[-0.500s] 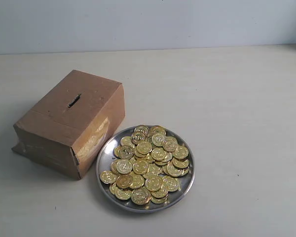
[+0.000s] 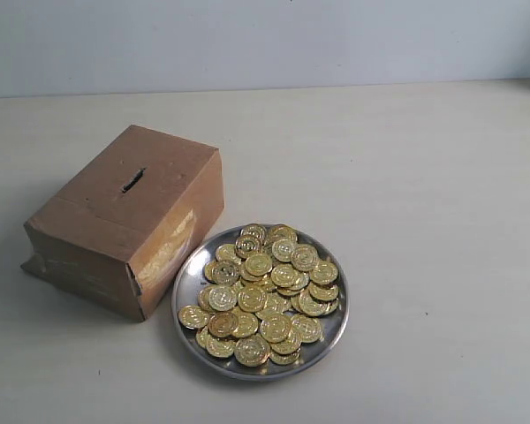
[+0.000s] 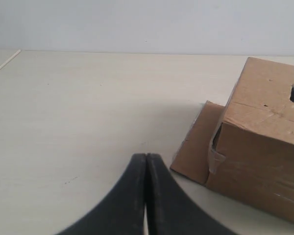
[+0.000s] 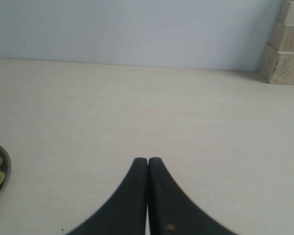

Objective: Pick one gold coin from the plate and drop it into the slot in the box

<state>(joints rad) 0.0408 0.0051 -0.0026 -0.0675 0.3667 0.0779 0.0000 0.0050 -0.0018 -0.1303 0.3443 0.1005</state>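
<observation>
Pale table (image 2: 424, 194) w/ left hand (image 3: 146, 164) & right hand (image 4: 147, 166) both pinched closed, empty; overlapping coins (image 2: 261, 296) on plate (image 2: 187, 276) could mean multi-coin grab.

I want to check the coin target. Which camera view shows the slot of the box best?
The exterior view: the slot lies whole on the box top. The left wrist view shows it near the frame edge. The right wrist view misses it.

The pale counter (image 2: 424, 194) carries a brown cardboard box (image 2: 115, 212) and, just beside it on the right, a shiny round metal plate (image 2: 189, 274).
</observation>
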